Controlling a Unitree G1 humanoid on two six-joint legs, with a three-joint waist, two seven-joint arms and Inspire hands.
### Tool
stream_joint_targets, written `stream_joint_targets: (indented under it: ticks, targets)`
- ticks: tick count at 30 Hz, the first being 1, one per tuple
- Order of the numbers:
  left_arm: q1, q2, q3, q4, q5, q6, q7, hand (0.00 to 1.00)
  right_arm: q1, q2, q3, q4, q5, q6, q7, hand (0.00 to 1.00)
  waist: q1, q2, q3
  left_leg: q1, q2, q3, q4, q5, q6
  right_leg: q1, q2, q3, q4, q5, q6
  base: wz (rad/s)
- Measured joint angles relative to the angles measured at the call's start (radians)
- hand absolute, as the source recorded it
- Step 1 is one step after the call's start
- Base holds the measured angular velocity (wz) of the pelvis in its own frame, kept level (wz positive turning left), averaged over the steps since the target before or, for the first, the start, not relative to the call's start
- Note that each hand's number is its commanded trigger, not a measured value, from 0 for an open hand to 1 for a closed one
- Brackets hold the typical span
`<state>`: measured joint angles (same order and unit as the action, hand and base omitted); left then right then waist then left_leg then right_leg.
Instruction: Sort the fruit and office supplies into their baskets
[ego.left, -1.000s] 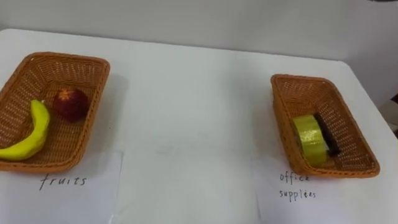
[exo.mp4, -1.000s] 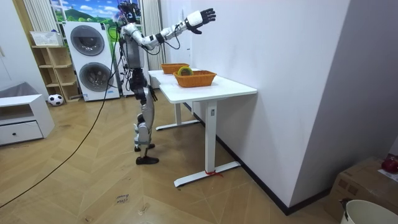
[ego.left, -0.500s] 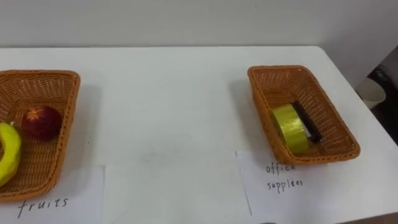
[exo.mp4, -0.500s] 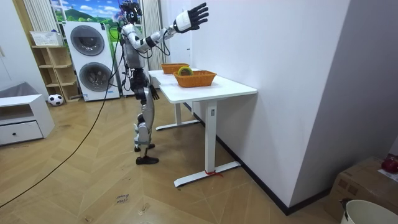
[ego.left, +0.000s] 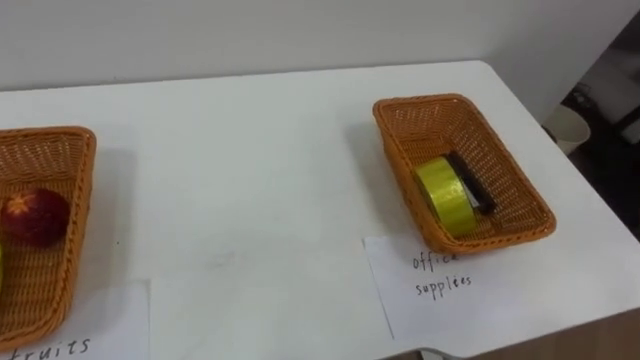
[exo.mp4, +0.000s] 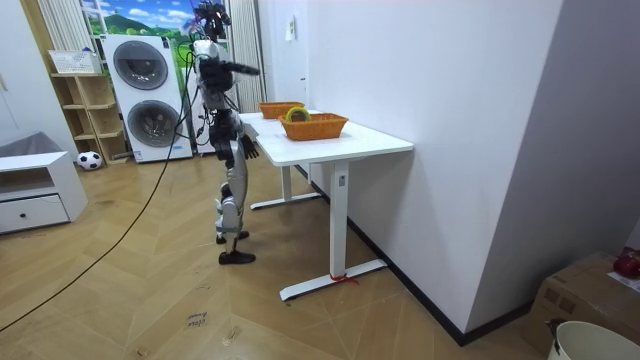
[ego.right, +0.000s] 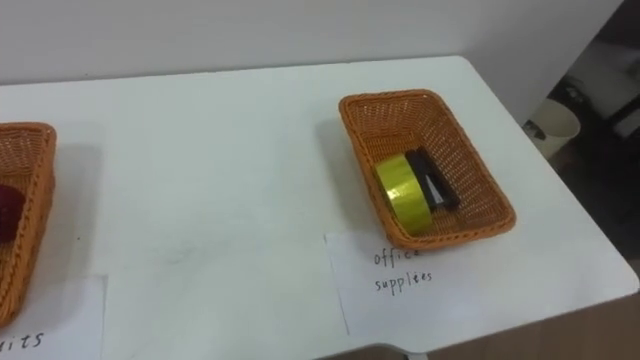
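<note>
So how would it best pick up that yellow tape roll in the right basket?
Probably from straight above: the yellow tape roll stands on edge in the wicker basket, a black item close beside it, so the fingers should pinch its top across the flat sides.

2 head eyes overlook table (ego.left: 260, 190); room camera afar

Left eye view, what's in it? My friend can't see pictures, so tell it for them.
A white table holds two wicker baskets: the right basket contains a yellow tape roll and a slim black item, the left basket, cut off at the edge, a red apple. A handwritten paper label lies before each.
</note>
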<state>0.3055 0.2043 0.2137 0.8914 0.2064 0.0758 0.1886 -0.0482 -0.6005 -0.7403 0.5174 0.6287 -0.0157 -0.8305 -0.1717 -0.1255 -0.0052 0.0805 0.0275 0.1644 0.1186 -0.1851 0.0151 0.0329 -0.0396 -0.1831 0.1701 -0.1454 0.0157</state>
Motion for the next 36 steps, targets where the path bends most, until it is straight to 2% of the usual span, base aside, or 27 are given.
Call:
stream_joint_targets:
  ticks: [4,8,11,13,15,21,25,26,29,35,36]
  targets:
    - [0.0,-0.002,0.0,-0.011,-0.022,0.013,-0.002,0.0,0.034,0.012,-0.011,0.078,0.064,-0.003,-0.012,0.0,-0.021,0.009,-0.0031,-0.002,0.001,0.001,-0.004,0.0,0.0,-0.004,0.002,0.003,-0.001,0.0,0.0,0.0]
    - [-0.019,-0.003,0.0,-0.01,-0.044,0.009,-0.003,0.0,0.086,0.059,-0.025,0.143,0.071,-0.021,-0.017,0.0,-0.019,0.015,-0.0024,-0.001,0.002,0.001,-0.004,-0.001,-0.001,-0.003,0.005,0.015,0.0,0.0,0.0,0.0]
    - [-0.022,-0.009,0.0,-0.009,-0.05,0.009,-0.006,0.0,0.127,0.123,-0.029,0.187,0.08,-0.021,-0.011,0.0,-0.018,0.018,-0.0007,-0.002,0.006,0.006,-0.006,-0.002,-0.002,-0.007,0.007,0.022,0.0,0.0,0.0,-0.06]
    - [-0.018,-0.021,0.0,-0.009,-0.06,0.009,-0.006,0.0,0.155,0.162,-0.029,0.24,0.084,-0.021,-0.001,0.0,-0.019,0.03,-0.0008,0.0,0.009,0.006,-0.006,-0.005,-0.003,-0.008,0.007,0.021,0.001,0.0,0.0,-0.05]
    - [-0.015,-0.027,-0.003,-0.009,-0.069,0.009,-0.005,0.0,0.182,0.193,-0.029,0.26,0.103,-0.021,0.004,0.0,-0.019,0.039,-0.0042,-0.001,0.008,0.012,-0.006,-0.005,-0.003,-0.008,0.007,0.021,0.0,0.0,0.0,0.0]
    - [-0.01,-0.035,-0.019,-0.011,-0.092,0.009,-0.014,0.0,0.229,0.317,0.007,0.273,0.09,-0.016,0.024,0.0,-0.007,0.063,-0.0021,0.003,0.001,0.022,-0.006,-0.005,-0.003,-0.013,0.007,0.029,0.002,-0.002,-0.003,-0.06]
    - [-0.016,-0.039,-0.023,0.006,-0.097,0.009,-0.024,0.0,0.27,0.382,0.12,0.278,0.081,-0.017,0.049,0.0,0.023,0.068,0.001,0.007,0.0,0.025,-0.006,-0.005,-0.003,-0.013,0.006,0.035,0.005,-0.005,-0.005,-0.02]
    - [-0.016,-0.042,-0.023,0.012,-0.096,0.008,-0.024,0.0,0.281,0.4,0.153,0.28,0.078,-0.017,0.067,0.0,0.027,0.074,0.0048,0.01,0.0,0.025,-0.006,-0.006,-0.004,-0.01,0.006,0.035,0.003,-0.006,-0.005,0.0]
    - [-0.015,-0.051,-0.023,0.02,-0.097,0.002,-0.024,0.0,0.305,0.437,0.232,0.295,0.071,-0.017,0.126,0.0,0.049,0.074,0.0048,0.017,-0.001,0.021,-0.006,-0.009,-0.005,-0.009,0.005,0.035,0.002,-0.013,-0.003,0.01]
    - [-0.004,-0.062,-0.042,0.041,-0.097,-0.022,-0.024,0.0,0.305,0.458,0.385,0.335,0.046,-0.018,0.216,0.0,0.083,0.092,0.0023,0.02,-0.001,0.025,-0.005,-0.014,-0.006,0.001,0.005,0.035,-0.001,-0.014,-0.003,0.0]
    - [-0.005,-0.067,-0.041,0.042,-0.096,-0.03,-0.024,0.0,0.304,0.46,0.421,0.336,0.016,-0.019,0.24,0.0,0.094,0.1,0.0041,0.02,-0.001,0.024,-0.005,-0.015,-0.006,0.0,0.005,0.035,-0.001,-0.014,-0.003,0.0]
